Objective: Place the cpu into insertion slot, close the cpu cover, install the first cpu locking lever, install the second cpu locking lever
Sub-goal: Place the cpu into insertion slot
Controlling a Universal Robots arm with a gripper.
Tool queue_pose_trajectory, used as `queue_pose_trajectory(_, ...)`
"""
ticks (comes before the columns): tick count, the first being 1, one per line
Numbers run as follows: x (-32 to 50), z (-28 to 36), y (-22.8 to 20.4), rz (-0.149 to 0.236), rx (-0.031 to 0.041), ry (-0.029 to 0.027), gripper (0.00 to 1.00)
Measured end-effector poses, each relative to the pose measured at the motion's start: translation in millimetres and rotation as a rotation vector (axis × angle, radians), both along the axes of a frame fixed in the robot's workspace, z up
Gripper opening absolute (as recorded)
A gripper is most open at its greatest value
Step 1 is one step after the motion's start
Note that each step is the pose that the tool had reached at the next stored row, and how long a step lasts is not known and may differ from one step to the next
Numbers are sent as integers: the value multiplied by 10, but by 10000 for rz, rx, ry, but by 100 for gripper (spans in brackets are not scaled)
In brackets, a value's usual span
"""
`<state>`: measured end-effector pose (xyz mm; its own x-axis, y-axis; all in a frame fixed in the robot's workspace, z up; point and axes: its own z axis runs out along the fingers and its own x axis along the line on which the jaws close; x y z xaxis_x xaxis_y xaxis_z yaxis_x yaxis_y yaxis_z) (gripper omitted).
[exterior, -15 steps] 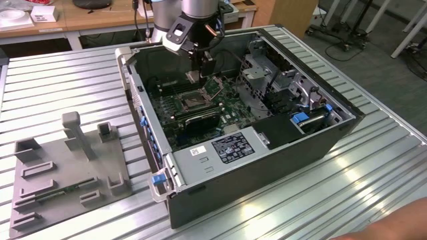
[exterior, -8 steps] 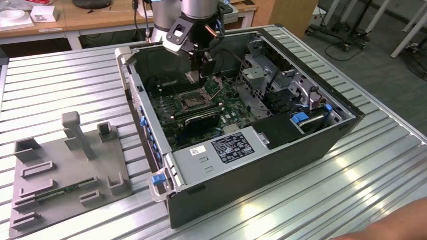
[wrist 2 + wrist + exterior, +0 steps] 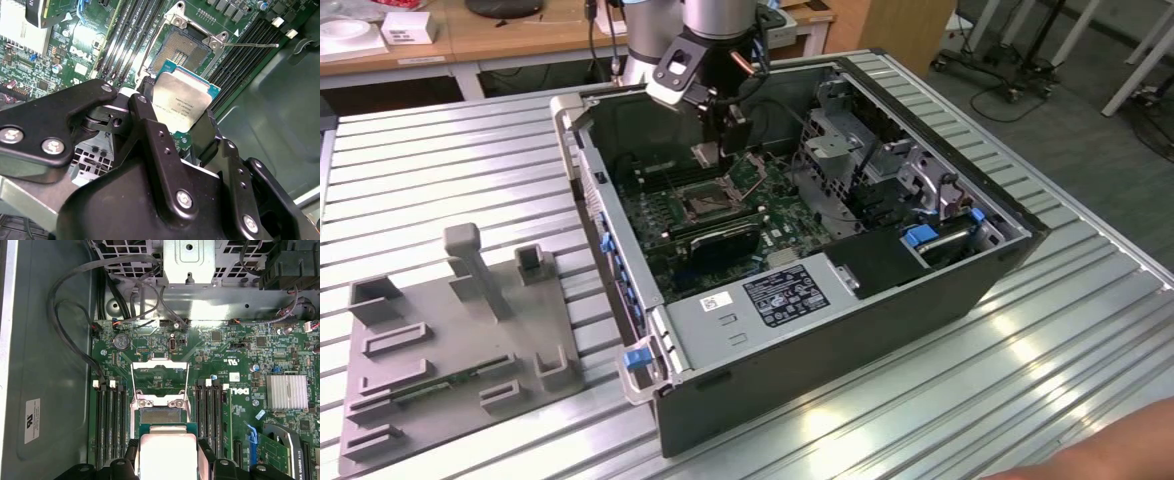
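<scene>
- Centrally, the cpu hangs just above the slot, not touching it.
- Your gripper has its jaws closed part-way onto the cpu's opposite edges.
- You see the cover raised, leaving the slot exposed.
- Memory slots flank the slot on the green board inside the open case.

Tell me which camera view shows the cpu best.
The second wrist view: the cpu shows its silvery top and green rim, gripped between the fingers near the open insertion slot. The first wrist view shows it foreshortened and partly cut off. The exterior view shows a small pale square.
</scene>
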<state>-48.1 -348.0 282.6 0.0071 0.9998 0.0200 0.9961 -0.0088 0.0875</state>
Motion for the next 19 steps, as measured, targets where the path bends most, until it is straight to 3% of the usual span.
queue_pose_trajectory(10, 2, -7, 0, 55, 6, 1, 54)
queue_pose_trajectory(19, 2, -77, 0, 53, 6, 3, 54)
